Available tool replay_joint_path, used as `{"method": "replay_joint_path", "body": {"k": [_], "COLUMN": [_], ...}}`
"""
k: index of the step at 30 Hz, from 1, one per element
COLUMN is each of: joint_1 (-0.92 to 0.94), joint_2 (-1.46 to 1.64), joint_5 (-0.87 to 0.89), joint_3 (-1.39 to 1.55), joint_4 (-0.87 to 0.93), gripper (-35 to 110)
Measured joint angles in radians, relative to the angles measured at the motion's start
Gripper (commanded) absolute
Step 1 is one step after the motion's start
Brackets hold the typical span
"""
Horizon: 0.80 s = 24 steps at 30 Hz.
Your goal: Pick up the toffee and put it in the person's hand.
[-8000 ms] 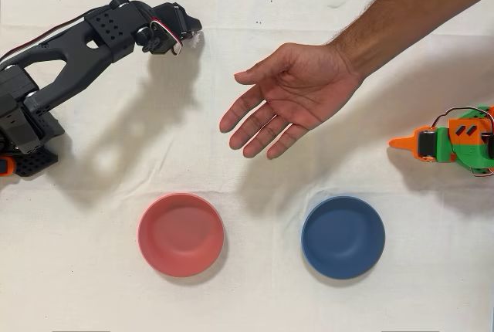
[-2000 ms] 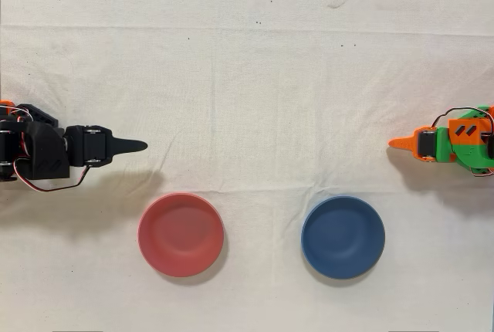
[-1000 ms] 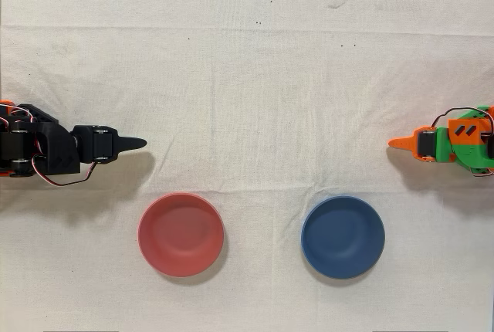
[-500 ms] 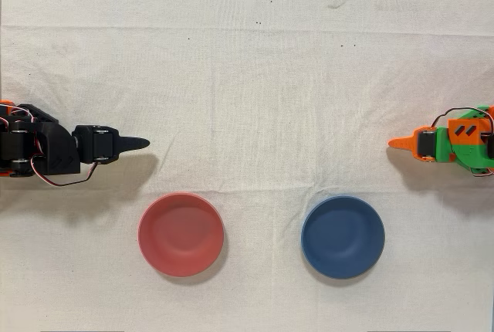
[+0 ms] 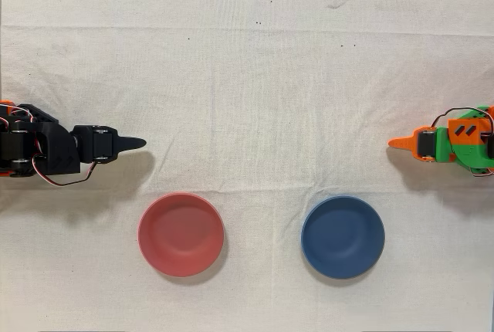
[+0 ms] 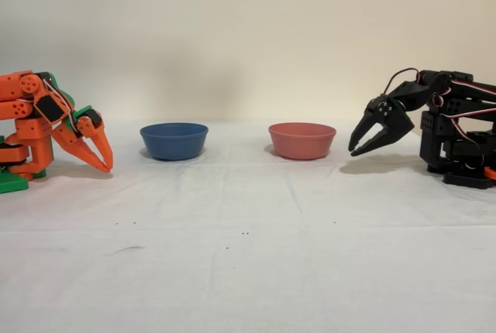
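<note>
No toffee and no person's hand show in either view. The black arm sits folded at the left edge of the cloth-covered table (image 5: 255,77) in the overhead view, its gripper (image 5: 133,143) pointing toward the middle; in the fixed view the gripper (image 6: 358,145) hangs tilted down above the cloth with its jaws shut and nothing between them. A pink bowl (image 5: 181,234) and a blue bowl (image 5: 343,237) stand near the table's lower edge. The idle orange arm (image 5: 455,143) rests at the right edge.
</note>
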Motion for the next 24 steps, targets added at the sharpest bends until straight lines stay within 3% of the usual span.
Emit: {"method": "replay_joint_path", "body": {"k": [24], "joint_1": [0.0], "joint_2": [0.0], "joint_5": [-0.017], "joint_3": [0.0], "joint_4": [0.018], "gripper": [0]}}
